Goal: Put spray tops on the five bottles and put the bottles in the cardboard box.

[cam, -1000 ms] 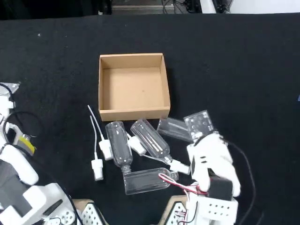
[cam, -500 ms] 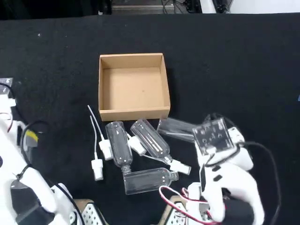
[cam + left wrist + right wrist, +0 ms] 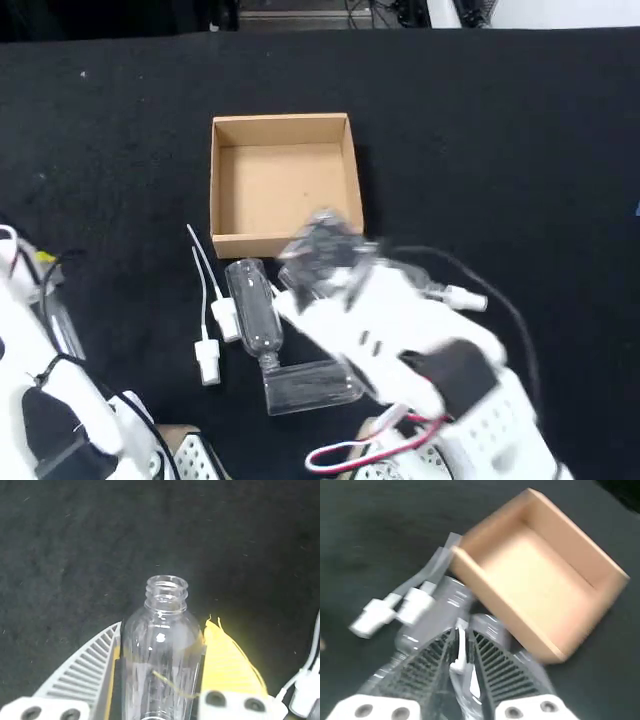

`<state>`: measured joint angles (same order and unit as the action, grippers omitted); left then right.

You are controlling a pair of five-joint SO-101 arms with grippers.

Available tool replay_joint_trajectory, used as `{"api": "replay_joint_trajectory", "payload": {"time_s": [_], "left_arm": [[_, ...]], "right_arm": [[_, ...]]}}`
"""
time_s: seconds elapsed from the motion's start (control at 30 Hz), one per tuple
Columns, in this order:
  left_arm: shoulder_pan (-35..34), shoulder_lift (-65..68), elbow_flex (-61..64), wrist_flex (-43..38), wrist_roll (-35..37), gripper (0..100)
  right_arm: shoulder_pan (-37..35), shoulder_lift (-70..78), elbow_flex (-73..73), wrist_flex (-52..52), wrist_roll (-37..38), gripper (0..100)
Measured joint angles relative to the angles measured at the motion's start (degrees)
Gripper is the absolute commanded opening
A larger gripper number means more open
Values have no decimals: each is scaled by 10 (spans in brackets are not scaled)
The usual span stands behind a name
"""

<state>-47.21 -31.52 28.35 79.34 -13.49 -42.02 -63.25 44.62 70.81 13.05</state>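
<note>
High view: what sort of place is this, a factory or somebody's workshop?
Most likely a robotics lab bench: a table draped in black cloth, a small white robot arm with loose wiring, and clear bottles laid by a cardboard box.

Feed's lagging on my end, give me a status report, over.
Left gripper shut on a topless bottle. Right gripper over the loose bottles at the box front. No bottle boxed yet. Right arm covers some of them.

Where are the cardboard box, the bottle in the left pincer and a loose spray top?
The cardboard box [image 3: 285,185]: high view, its bare floor.
The held bottle [image 3: 162,650]: left wrist view, its clear shoulder.
The spray top [image 3: 208,360]: high view, its white head.
</note>
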Motion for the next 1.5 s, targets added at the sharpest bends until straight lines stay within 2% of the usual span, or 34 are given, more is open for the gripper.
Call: {"api": "replay_joint_trajectory", "payload": {"time_s": [0.07, 0.2, 0.27, 0.43, 0.57, 0.77, 0.87, 1.07, 1.37, 1.43, 1.5], "left_arm": [[-14, 0, 0, 0, 1, 106], [-53, 0, 0, -18, 0, 106], [-81, 0, 0, -27, 0, 106], [-139, 0, 0, -50, 0, 106], [-171, 0, 0, -53, 0, 106], [-174, 0, 0, -53, 0, 106], [-174, 0, 0, -53, 0, 106], [-174, 0, 0, -53, 0, 106], [-174, 0, 0, -53, 0, 106], [-174, 0, 0, -53, 0, 106], [-174, 0, 0, -53, 0, 106]], "right_arm": [[-50, 36, 26, -58, -26, 12], [-89, 121, 93, -189, -114, 20], [-110, 157, 112, -248, -148, 71], [-183, 209, 127, -292, -212, 213], [-217, 240, 150, -322, -282, 226], [-233, 309, 187, -462, -423, 225], [-238, 358, 188, -500, -435, 224], [-245, 447, 188, -506, -438, 223], [-245, 476, 188, -510, -438, 218], [-245, 476, 188, -510, -438, 162], [-245, 476, 188, -510, -438, 56]]}}
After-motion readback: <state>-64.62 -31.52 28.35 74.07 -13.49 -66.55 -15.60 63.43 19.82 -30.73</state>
